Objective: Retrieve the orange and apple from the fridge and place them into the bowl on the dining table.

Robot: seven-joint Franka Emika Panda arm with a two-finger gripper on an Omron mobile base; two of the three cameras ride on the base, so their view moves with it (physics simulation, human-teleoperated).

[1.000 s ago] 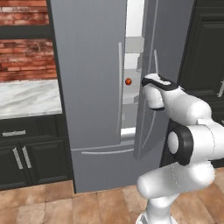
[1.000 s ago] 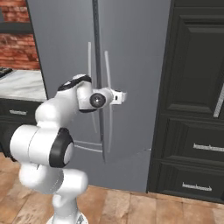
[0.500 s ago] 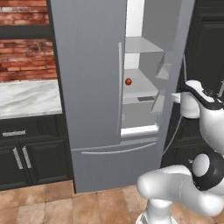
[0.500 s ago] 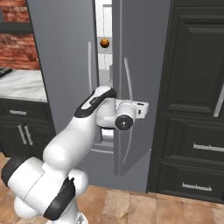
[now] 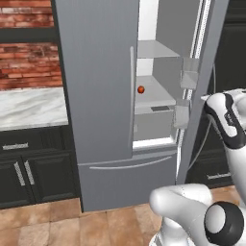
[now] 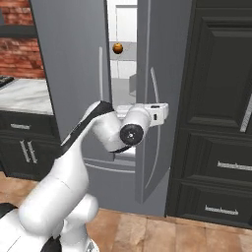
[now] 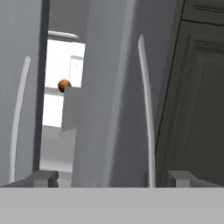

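The grey fridge [image 5: 96,96] has its right door [image 6: 147,74] swung partly out, so the white inside and grey shelves show. One small reddish-orange round fruit [image 5: 141,89] [image 6: 117,47] [image 7: 64,85] lies on a shelf. It is the apple, and the orange lies on the upper shelf. My gripper [image 6: 162,112] [image 7: 113,177] is open at the right door's front. Its fingertips [image 7: 43,177] stand wide apart on either side of the long door handle [image 7: 144,109] without touching it. The bowl and the dining table are out of view.
Black cabinets [image 6: 221,123] stand right beside the swung door. A marble counter [image 5: 29,108] over black drawers and a brick wall [image 5: 26,62] lie left of the fridge. The left door [image 5: 91,72] is closed, and the bottom drawer [image 5: 127,182] is shut.
The right fridge door has swung further open. My gripper went from shut on the door handle to open, and the arm has moved right with the door.
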